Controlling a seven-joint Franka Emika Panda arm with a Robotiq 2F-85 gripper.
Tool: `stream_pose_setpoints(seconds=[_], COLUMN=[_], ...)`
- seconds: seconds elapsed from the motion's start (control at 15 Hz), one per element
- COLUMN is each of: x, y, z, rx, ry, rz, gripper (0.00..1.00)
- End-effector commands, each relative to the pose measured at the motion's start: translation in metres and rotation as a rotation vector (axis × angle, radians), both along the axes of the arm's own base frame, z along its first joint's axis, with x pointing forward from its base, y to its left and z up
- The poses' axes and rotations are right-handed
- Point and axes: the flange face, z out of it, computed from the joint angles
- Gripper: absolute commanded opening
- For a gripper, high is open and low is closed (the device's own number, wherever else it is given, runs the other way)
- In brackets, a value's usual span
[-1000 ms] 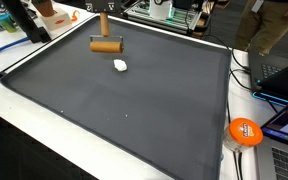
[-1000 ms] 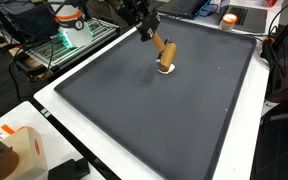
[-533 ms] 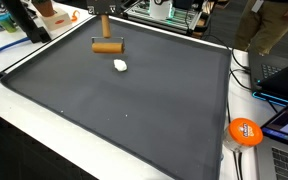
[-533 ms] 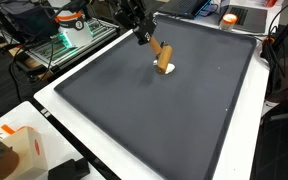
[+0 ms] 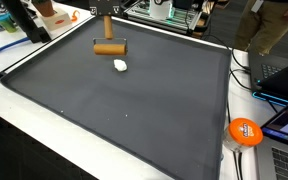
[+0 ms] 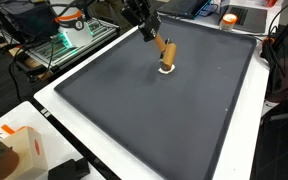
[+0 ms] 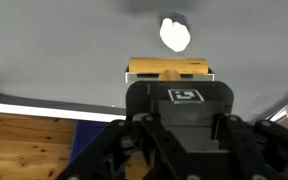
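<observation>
Wrist view, pincer clamped on wooden roller, shifted slightly, white lump nearby unmoved

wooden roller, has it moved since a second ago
Yes, slightly: in an exterior view the wooden roller has slid a little rightward in the picture, its end now lining up more with the white lump, which has stayed put.

A lab: laptops, cables around a mat-covered workbench
</observation>
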Motion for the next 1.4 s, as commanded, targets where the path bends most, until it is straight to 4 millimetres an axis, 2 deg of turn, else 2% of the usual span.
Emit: stream_pose_setpoints(seconds=[0.0,0.73,1.33], x=[0.000,-0.006,-0.022], y=[0.011,0.018,-0.012], z=[0.007,0.004,-0.023], rx=[0.007,0.041,0.065], ry=[-0.052,-0.136,-0.139], rz=[0.027,0.139,0.139], gripper=[0.22,0.22,0.22])
